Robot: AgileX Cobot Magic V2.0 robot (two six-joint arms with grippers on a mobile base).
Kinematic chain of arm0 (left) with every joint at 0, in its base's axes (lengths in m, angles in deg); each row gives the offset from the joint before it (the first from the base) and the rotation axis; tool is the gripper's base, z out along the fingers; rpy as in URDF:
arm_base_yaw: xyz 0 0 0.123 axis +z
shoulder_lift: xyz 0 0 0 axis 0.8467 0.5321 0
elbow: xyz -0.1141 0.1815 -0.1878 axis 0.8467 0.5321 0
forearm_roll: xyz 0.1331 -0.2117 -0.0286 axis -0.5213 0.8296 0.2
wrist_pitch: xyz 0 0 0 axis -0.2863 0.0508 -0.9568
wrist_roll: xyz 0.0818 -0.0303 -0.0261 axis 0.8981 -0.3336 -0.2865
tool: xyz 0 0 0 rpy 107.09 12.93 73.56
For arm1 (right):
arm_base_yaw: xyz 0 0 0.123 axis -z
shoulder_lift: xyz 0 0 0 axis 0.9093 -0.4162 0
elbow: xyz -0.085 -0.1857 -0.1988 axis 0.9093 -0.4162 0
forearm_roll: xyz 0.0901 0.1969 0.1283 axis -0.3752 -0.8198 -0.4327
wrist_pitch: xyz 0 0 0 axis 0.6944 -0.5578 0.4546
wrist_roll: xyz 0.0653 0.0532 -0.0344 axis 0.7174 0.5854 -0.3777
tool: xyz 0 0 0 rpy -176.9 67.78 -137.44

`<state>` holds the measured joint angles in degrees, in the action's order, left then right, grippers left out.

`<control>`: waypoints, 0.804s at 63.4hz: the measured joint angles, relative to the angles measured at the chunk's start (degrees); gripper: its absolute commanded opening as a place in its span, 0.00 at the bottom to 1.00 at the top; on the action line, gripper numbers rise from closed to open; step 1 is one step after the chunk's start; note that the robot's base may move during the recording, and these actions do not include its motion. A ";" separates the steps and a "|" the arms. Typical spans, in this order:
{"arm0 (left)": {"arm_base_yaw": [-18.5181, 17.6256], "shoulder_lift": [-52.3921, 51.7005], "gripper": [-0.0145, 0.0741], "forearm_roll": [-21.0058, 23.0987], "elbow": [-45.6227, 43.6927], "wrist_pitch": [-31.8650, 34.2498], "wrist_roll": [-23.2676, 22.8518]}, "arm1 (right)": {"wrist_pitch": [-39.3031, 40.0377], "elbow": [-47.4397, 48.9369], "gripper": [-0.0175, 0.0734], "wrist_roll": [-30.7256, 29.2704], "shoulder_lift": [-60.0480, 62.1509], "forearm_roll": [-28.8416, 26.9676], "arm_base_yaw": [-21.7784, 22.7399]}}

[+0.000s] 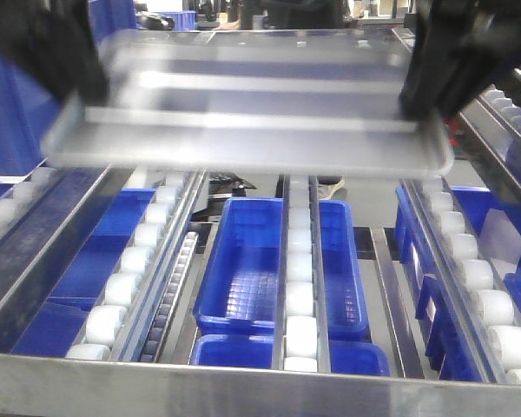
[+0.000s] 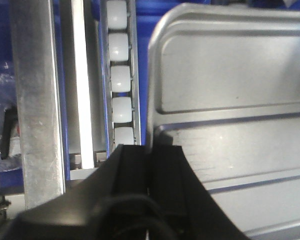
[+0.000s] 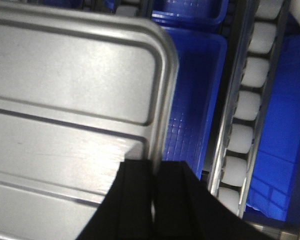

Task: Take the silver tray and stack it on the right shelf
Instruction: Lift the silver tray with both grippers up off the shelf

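Jaws of the left gripper are clenched on the rolled rim of the silver tray at its left short edge, one black finger outside the rim and the other over the floor. The right gripper pinches the opposite short edge in the same way, just below a rounded corner. The tray is shiny, shallow and rectangular, with bright glare on its floor and long raised ribs running across it between the two grips. From the front it hangs in the air, close to level, its near long edge blurred and dipping a little toward the right. Both arms show only as dark, blurred shapes reaching in from the upper left and upper right corners of the front view to the tray's ends. The tray sits over the far part of the right shelf, apart from it, spanning the sloping rails of white rollers from the left rail across to the right one. Blue bins lie beneath the rails, and the polished front rail runs along the shelf's near edge
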<state>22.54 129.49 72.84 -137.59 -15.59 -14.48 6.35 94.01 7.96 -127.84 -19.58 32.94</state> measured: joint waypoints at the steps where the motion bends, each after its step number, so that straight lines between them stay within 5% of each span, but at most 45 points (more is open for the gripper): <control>1: -0.23 0.01 0.06 -0.18 -0.62 -0.41 -0.10 | -0.15 0.14 0.25 0.00 -0.02 0.01 0.00; 51: -1.93 -0.02 0.06 -2.38 -3.12 -5.70 -1.97 | -1.15 0.36 0.25 0.00 0.02 -0.41 -0.09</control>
<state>20.60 129.47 70.46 -140.71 -21.29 -16.45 5.20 94.37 7.96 -127.82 -19.99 32.85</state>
